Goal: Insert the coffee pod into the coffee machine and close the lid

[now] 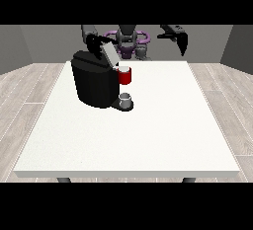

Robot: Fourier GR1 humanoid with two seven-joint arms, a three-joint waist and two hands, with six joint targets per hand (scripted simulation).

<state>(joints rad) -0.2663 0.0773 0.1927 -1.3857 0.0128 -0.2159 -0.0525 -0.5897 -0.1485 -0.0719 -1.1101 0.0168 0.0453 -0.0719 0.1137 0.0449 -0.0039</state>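
The black coffee machine (94, 83) stands on the left half of the white table (148, 130). Its grey lid (110, 53) is tilted up and open. A red pod holder (125, 76) with a pale top sticks out of the machine's front; I cannot make out the pod itself. A small grey cup (126, 98) sits on the drip base below it. The hand at the view's left (98, 40) is at the lid's upper edge, fingers stretched out towards it. The hand at the view's right (181, 39) hangs raised above the table's far edge, fingers relaxed and holding nothing.
The robot's torso (127, 39) is behind the table's far edge. White tabletop stretches to the right of the machine and towards the front edge. Wooden floor surrounds the table.
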